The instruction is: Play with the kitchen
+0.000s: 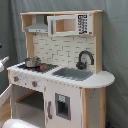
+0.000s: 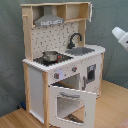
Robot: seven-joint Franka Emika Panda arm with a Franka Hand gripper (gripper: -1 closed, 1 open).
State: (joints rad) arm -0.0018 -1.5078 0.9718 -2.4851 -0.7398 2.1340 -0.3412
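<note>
Kitchen standing upright, oven door hanging open below the stove, pot sitting on the stove. Tool's opening: impossible to tell.

A grey curtain hangs above the wooden floor.

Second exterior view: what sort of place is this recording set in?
Probably a lab or studio corner, not a real kitchen: a toy kitchen stands on a wooden floor before a grey curtain.
</note>
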